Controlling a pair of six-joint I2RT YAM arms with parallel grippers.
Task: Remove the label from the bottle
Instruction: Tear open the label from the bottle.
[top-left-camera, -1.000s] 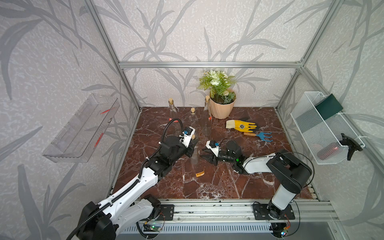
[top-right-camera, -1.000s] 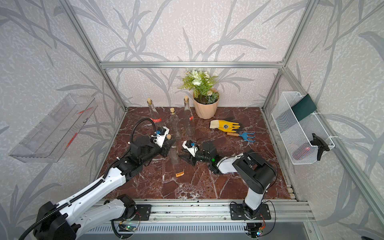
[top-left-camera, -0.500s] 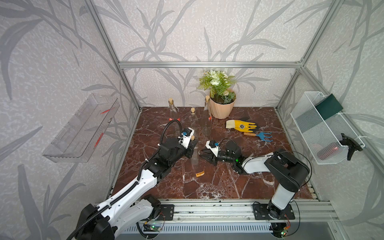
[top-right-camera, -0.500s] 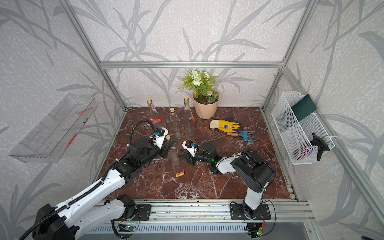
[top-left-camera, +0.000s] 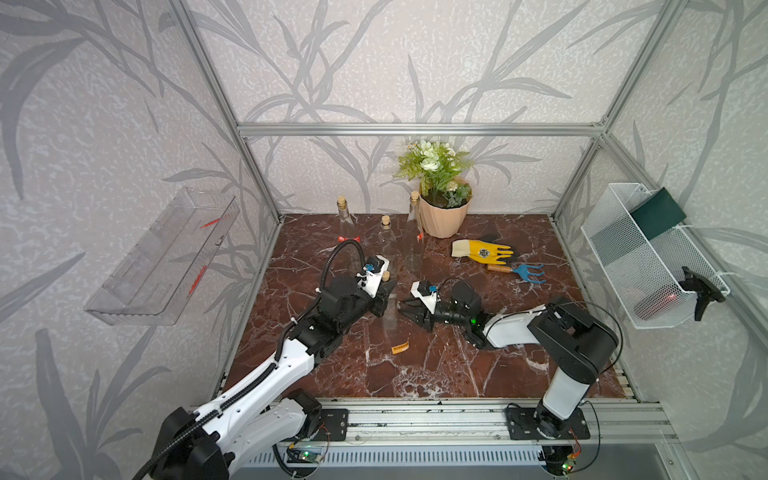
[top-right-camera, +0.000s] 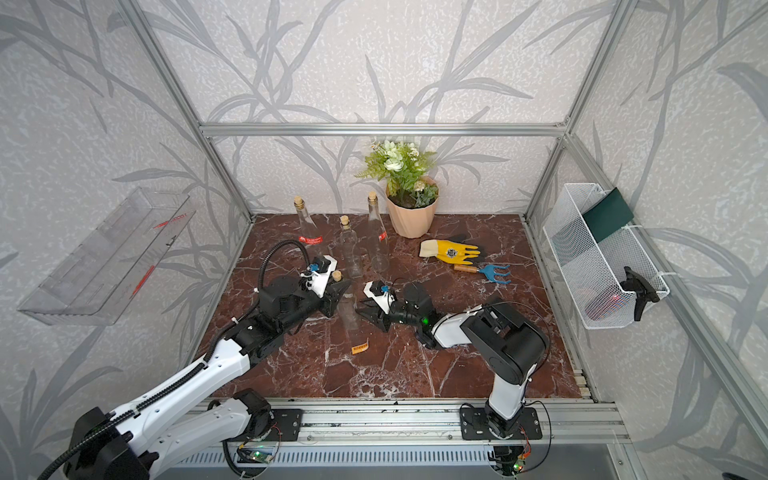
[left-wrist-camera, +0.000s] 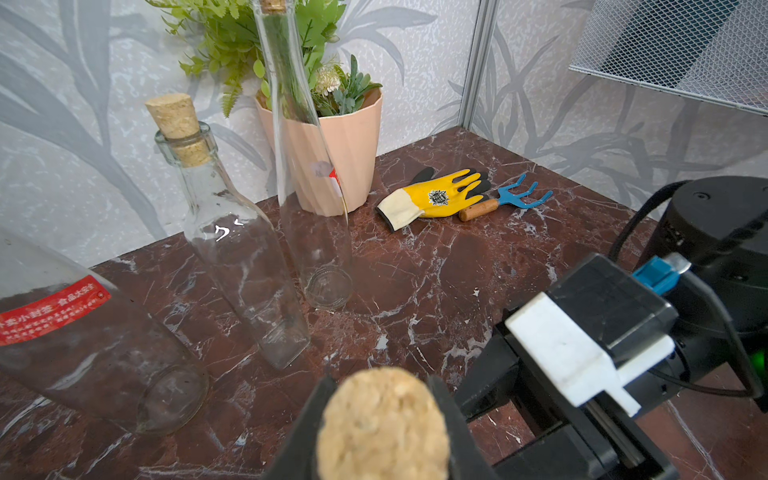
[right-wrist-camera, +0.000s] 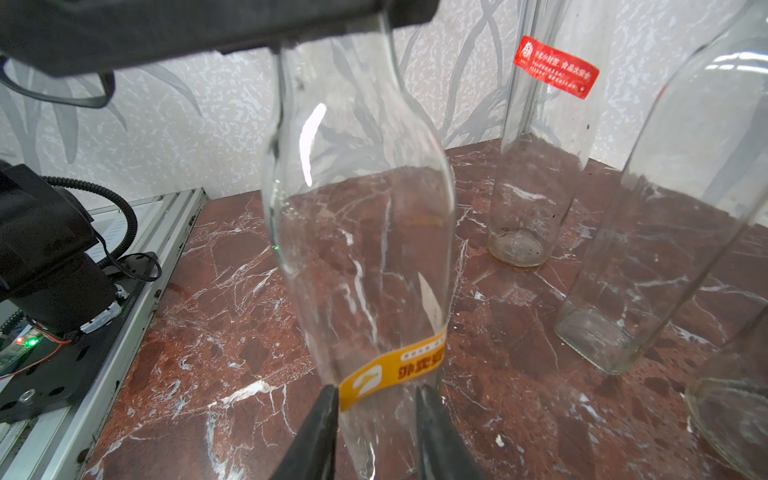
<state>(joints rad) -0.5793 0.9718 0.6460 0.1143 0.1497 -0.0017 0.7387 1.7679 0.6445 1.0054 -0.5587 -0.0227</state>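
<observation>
Clear curved glass bottle (right-wrist-camera: 357, 249) wears a glossy orange label (right-wrist-camera: 390, 370).

Bottle row (top-left-camera: 387, 243) behind; tabletop (top-left-camera: 457, 374) open nearside.

In both top views the right gripper (top-left-camera: 409, 313) sits barely further toward 9 o'clock than a second ago, close to the bottle (top-left-camera: 390, 309). The right arm (top-left-camera: 511, 328) reaches the same way, its big elbow housing also moved toward 9 o'clock. The jaws are narrower than before. In the right wrist view the fingers (right-wrist-camera: 328, 405) now are in front of the lower glass, level with the orange label (right-wrist-camera: 395, 370) (whether they press the glass cannot be told).
</observation>
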